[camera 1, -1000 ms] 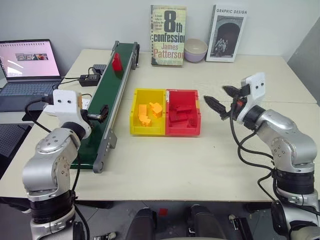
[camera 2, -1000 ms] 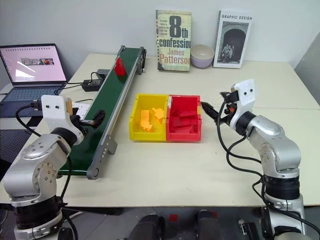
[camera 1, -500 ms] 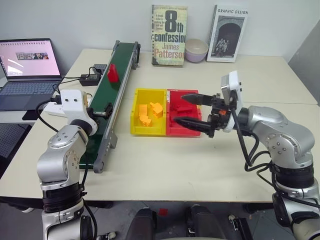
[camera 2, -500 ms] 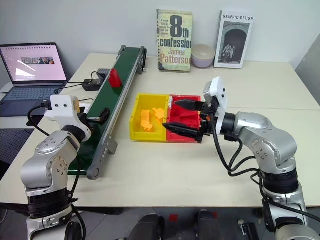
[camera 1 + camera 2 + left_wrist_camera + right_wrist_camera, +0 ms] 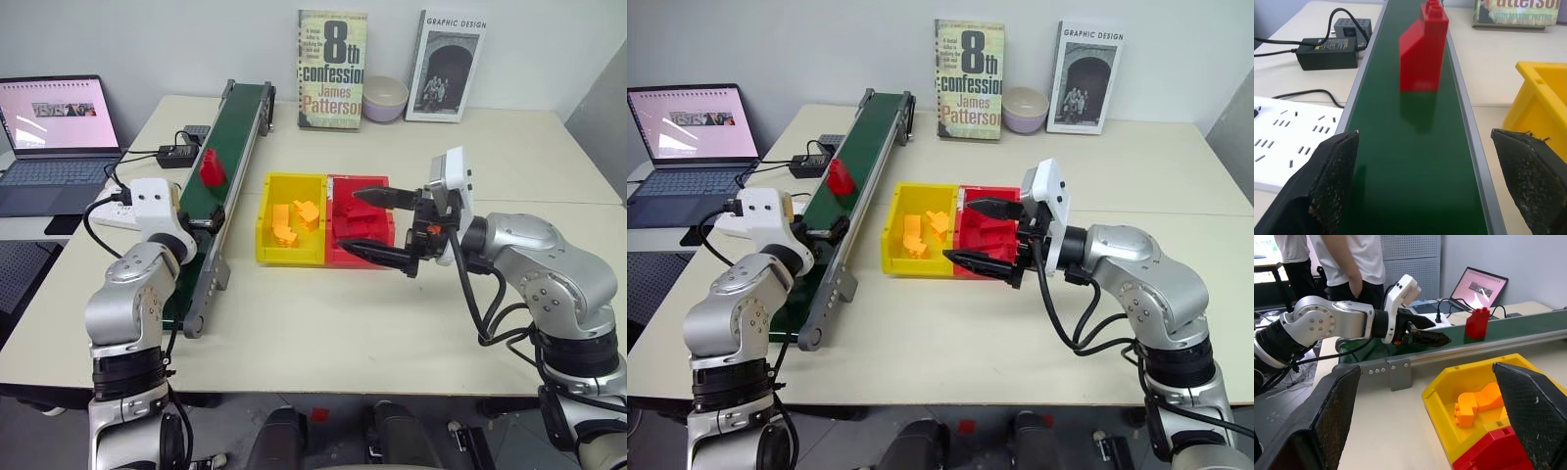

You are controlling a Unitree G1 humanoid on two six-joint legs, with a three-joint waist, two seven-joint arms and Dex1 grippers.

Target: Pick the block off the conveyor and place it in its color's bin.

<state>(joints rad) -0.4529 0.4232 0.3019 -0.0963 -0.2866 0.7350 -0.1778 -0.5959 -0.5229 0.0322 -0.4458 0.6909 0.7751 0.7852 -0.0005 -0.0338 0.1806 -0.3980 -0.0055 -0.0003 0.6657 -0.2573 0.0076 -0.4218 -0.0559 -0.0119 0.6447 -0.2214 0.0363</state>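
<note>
block [image 5: 210,166]: bright red plastic brick, narrower knob on top, upright on belt, roughly mid-length; nothing gripping it
conveyor [image 5: 227,157]: long narrow dark green belt, smooth matte; grey metal side rails, black end fittings; runs from worktop's 11 o'clock corner toward 7 o'clock
left hand [image 5: 1425,188]: two black fingers spread wide, empty, low over belt at near end; block straight ahead at its 12 o'clock, clear gap between, green belt only in the path
bin [image 5: 370,231]: small red open-topped rectangular plastic, red bricks inside; joined on its 9 o'clock side to yellow bin [image 5: 291,217] of same size
yellow bin contents: yellow-orange bricks [image 5: 291,221], loose pile
right hand [image 5: 382,225]: fingers wide apart, empty, pointing toward 9 o'clock; one finger over red bin, the other across bin's near wall; partly covers bin opening
worktop [image 5: 323,323]: pale beige, flat, smooth
power strip [image 5: 1288,142]: white, slotted, just beside conveyor's left rail
power adapter [image 5: 1327,46]: black box, black cables, at 10 o'clock of block, off the belt
laptop [image 5: 54,132]: open, lit screen, at 9 o'clock of conveyor
books [image 5: 330,69]: two upright against the wall at 12 o'clock, one paperback, one titled Graphic Design [image 5: 445,66]
bowl [image 5: 383,98]: pale, round, between the books
person [image 5: 1347,259]: white shirt, standing beyond worktop, seen in right wrist view
</note>
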